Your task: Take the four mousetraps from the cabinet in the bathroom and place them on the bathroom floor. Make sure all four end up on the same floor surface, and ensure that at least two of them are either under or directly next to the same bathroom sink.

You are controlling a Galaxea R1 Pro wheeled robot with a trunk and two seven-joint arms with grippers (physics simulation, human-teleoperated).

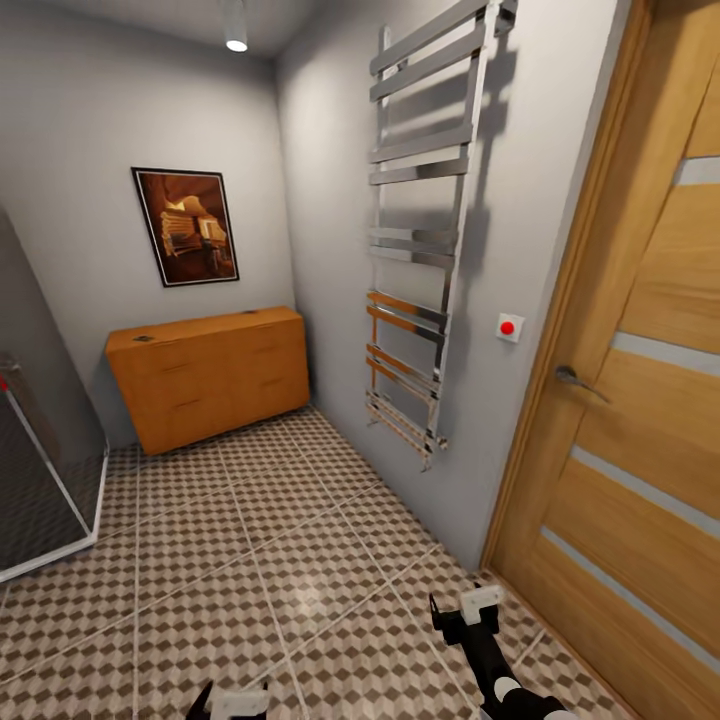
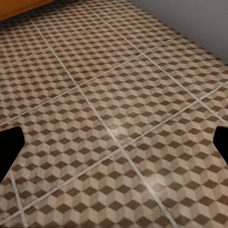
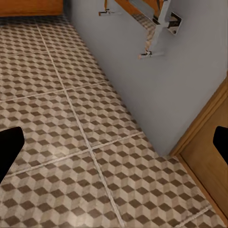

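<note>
The cabinet (image 1: 210,375) stands against the far wall, its right end in the corner where the far wall meets the right-hand wall. All its drawers are shut, so nothing inside them can be seen. Two small flat things lie on its top, one near the left end (image 1: 143,339) and one toward the right (image 1: 249,312); they are too small to tell what they are. A framed picture (image 1: 186,226) hangs on the wall above the cabinet.

From the cabinet's front the floor (image 1: 260,560) runs bare toward the robot, a broad open strip of cube-pattern tiles. To the cabinet's left a glass shower screen (image 1: 40,470) with a white base edge closes that side. To its right the wall carries a chrome towel rail (image 1: 425,240), then a white switch with a red button (image 1: 510,327), then a wooden door (image 1: 640,400) with a lever handle (image 1: 575,378), shut.

The left tool (image 1: 237,700) hangs low over the floor, well short of the cabinet; in the left wrist view its fingers (image 2: 10,145) stand wide apart with only tiles between them. The right tool (image 1: 470,606) hangs near the door's foot; its fingers (image 3: 9,145) are likewise spread and holding nothing.
</note>
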